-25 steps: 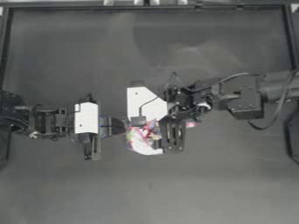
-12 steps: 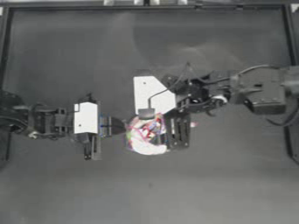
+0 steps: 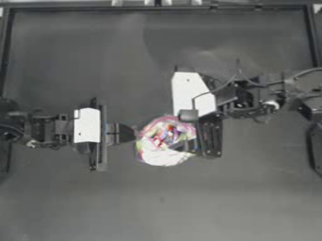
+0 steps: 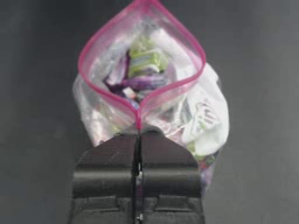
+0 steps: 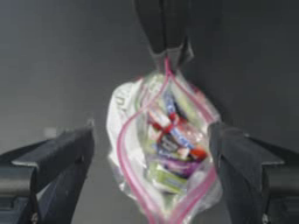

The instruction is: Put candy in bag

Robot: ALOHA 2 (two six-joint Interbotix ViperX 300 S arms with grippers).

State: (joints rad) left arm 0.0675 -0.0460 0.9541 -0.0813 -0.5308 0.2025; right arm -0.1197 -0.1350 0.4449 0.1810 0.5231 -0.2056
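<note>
My left gripper [image 4: 139,139] is clamped shut on the pink-red strip at one end of the bag [image 3: 165,142], its two jaws pressed flat together with the strip's corner pinched between them. In the top view that gripper [image 3: 129,134] sits left of centre, and the bag lies just right of it, near the middle of the frame on the dark bench [image 3: 157,47].

My right gripper [image 5: 152,153] is spread wide, one jaw on either side of the bag [image 5: 166,148], neither jaw touching the plastic as far as I can tell. From above, this gripper [image 3: 200,137] reaches in from the right and covers the bag's right edge; the arm's white housing [image 3: 190,94] stands just above it, towards the upper middle of the frame.

The bag's mouth [image 4: 140,57] gapes in a leaf shape, the pink-red strip outlining the opening. Inside is a heap of small wrapped sweets: a pale green one [image 4: 146,59] on top, purple ones beneath it, and in the right wrist view one white with a red-orange mark [image 5: 175,129] among blue and green pieces. I cannot tell which of these is the candy of the task; I see no loose sweet on the bench or in either gripper.

There is some dark print on a pale wrapper pressed against the bag's side [image 4: 204,111], but I cannot read it.

Around the bag the bench is bare dark surface.
</note>
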